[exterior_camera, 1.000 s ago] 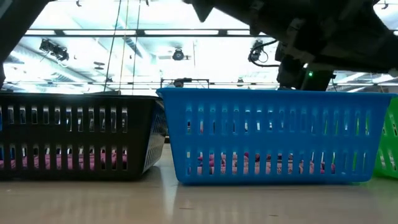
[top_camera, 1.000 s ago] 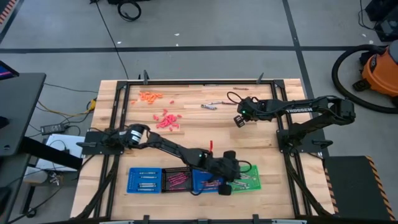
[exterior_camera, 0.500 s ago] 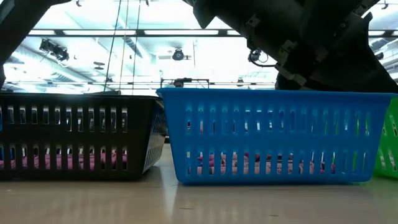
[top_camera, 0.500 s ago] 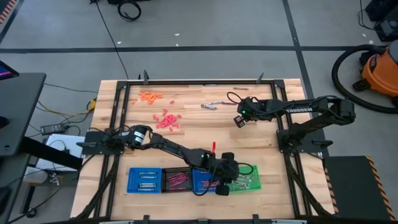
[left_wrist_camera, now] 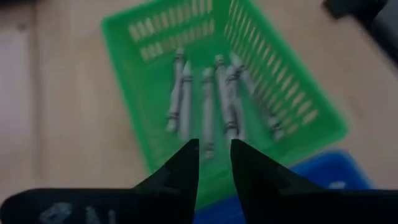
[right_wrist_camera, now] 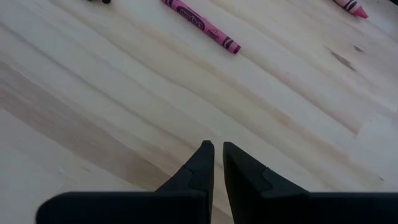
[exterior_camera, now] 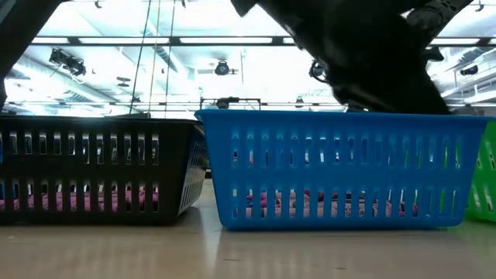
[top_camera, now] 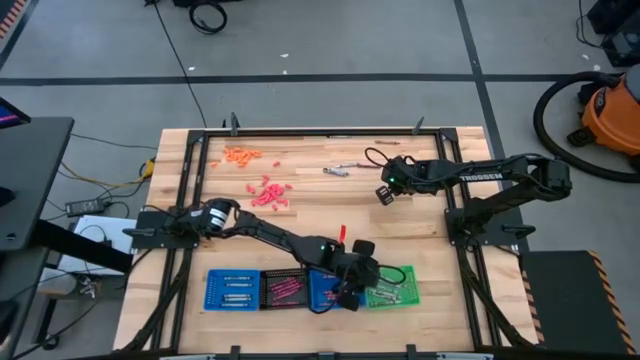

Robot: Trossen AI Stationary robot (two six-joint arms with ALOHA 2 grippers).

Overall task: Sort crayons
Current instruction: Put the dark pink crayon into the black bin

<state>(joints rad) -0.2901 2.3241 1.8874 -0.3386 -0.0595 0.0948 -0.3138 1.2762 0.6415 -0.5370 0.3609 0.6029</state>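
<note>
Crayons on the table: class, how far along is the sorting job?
Done: grey crayons lie in the green tray, others in the blue and black trays. In hand: the left end effector hovers empty above the green tray. Left: loose orange crayons, red crayons and grey ones.

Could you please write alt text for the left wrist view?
The left pincer, fingers slightly apart and holding nothing, hovers over a green tray holding several grey crayons. Pale wooden table surrounds it; a blue tray's corner shows nearby.
</note>
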